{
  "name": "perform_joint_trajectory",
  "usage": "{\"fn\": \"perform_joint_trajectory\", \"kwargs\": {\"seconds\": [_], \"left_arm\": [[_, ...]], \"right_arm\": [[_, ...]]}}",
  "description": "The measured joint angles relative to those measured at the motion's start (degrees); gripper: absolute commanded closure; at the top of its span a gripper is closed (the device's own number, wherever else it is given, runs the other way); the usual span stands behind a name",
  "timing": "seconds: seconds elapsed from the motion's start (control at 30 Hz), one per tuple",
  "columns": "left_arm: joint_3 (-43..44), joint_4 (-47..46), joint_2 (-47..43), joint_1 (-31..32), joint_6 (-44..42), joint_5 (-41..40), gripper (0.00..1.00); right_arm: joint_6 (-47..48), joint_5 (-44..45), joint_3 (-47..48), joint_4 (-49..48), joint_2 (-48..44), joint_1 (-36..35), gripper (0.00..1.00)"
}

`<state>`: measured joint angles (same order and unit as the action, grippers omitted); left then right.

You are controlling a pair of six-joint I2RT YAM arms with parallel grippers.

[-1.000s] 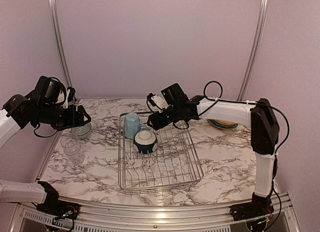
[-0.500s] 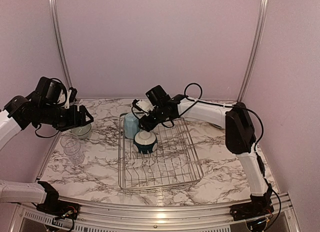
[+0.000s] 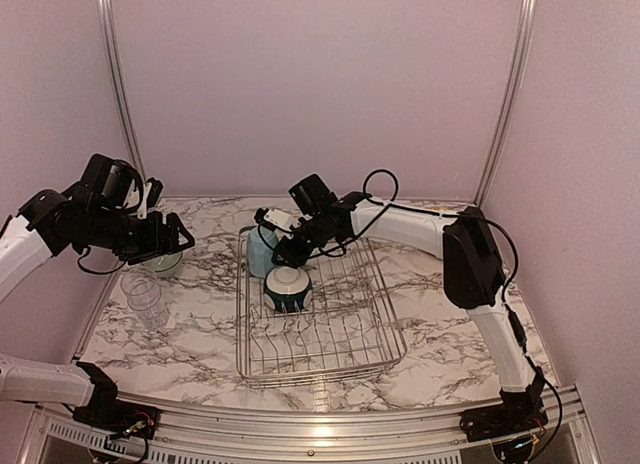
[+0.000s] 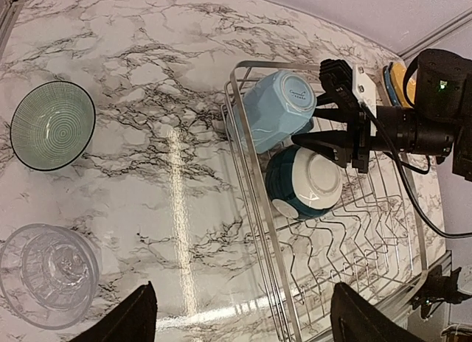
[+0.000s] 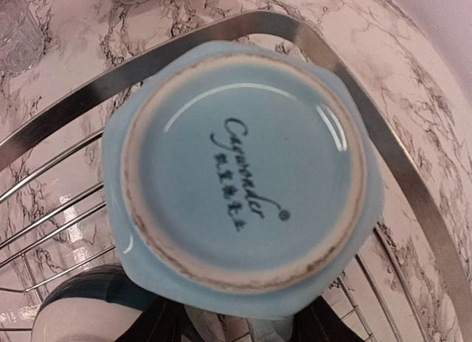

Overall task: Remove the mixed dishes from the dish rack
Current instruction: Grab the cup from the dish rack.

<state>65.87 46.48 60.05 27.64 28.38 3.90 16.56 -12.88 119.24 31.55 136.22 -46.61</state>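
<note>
The silver wire dish rack (image 3: pixel 330 336) holds an upside-down light blue mug (image 3: pixel 262 251) at its far left corner and a dark-teal-and-white bowl (image 3: pixel 289 287) just in front of it, also upside down. My right gripper (image 3: pixel 279 245) is closing, its fingers on either side of the mug's near edge; the mug's base (image 5: pixel 240 172) fills the right wrist view above the gripper (image 5: pixel 240 323). My left gripper (image 3: pixel 160 240) is open and empty, held above the table left of the rack. In the left wrist view (image 4: pixel 243 320) it looks down on the mug (image 4: pixel 273 110) and bowl (image 4: pixel 306 181).
A grey-green bowl (image 3: pixel 162 261) and stacked clear glasses (image 3: pixel 146 300) stand on the marble table left of the rack. Yellow and blue plates (image 4: pixel 397 78) lie beyond the rack's right side, mostly behind the right arm. Rack prongs (image 4: pixel 369 253) stand upright in the near half.
My right gripper has moved left across the rack's far side to the light blue mug. The left arm has shifted slightly right. The teal-and-white bowl has shifted slightly left.
</note>
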Motion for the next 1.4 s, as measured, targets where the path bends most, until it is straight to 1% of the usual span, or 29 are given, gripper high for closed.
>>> {"fn": "perform_joint_trajectory", "kwargs": {"seconds": [0.07, 0.13, 0.23, 0.27, 0.4, 0.5, 0.73, 0.83, 1.1, 1.27, 1.4], "left_arm": [[0.02, -0.04, 0.76, 0.00, 0.33, 0.52, 0.17], [0.20, -0.07, 1.75, 0.00, 0.83, 1.09, 0.17], [1.36, -0.24, 3.89, 0.00, 1.31, 2.19, 0.17], [1.92, -0.37, 4.85, 0.07, 1.46, 2.58, 0.17], [3.08, -0.92, 7.54, 0.28, 2.29, 3.52, 0.17], [4.22, -1.16, 9.73, 0.50, 2.49, 4.33, 0.17], [7.63, -1.53, 12.90, 0.61, 2.51, 5.29, 0.17], [8.26, -2.43, 12.85, 0.61, 3.13, 5.09, 0.17], [6.67, -9.99, 10.78, 0.83, 7.43, 5.05, 0.17], [5.97, -14.32, 10.67, 0.81, 9.75, 5.05, 0.17], [4.79, -16.63, 10.62, 0.83, 11.13, 5.09, 0.17]], "right_arm": [[1.57, -1.27, 1.03, 0.22, 0.74, 0.02, 0.67], [3.23, -2.14, 1.81, 0.44, 1.53, 0.24, 0.73], [4.72, -3.13, 2.12, 0.15, 2.67, 0.39, 0.84], [4.94, -3.39, 2.12, 0.17, 2.97, 0.48, 0.87], [6.01, -4.81, 2.14, 0.00, 3.61, 0.90, 0.91], [6.29, -4.85, 2.14, 0.02, 3.61, 0.90, 1.00], [6.23, -4.70, 1.92, -0.24, 3.48, 0.87, 1.00], [5.66, -4.52, -0.37, -2.01, 2.36, 0.87, 1.00], [1.95, -1.20, -14.27, -8.26, -6.97, 0.90, 1.00], [-0.39, 2.34, -27.78, -15.08, -17.55, 1.42, 1.00], [-2.27, 3.72, -35.08, -19.06, -25.03, 1.53, 1.00]]}}
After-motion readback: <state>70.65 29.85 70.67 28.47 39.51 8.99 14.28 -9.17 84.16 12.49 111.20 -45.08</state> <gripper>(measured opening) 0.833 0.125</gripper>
